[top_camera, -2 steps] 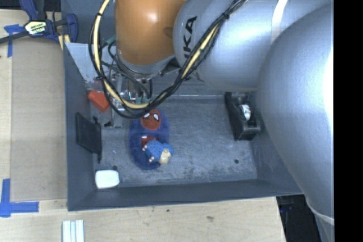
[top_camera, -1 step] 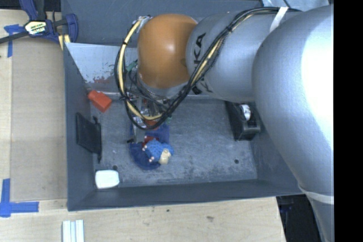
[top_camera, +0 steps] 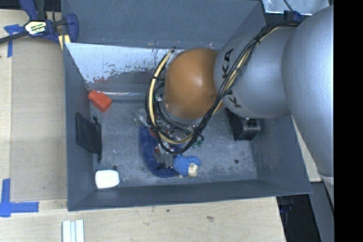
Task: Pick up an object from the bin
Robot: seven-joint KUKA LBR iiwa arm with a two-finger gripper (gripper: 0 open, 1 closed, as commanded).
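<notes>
My gripper is low in the middle of the bin, mostly hidden under the arm's orange dome and cables. It is pressed down onto a crumpled dark blue soft thing on the bin floor. A lighter blue piece with a small beige end lies against that thing's lower right side. Whether anything is between the gripper's tips is hidden.
An orange block lies at the upper left of the floor. A flat black piece leans at the left wall, a white lump sits in the front left corner, and a black box stands right, under the arm.
</notes>
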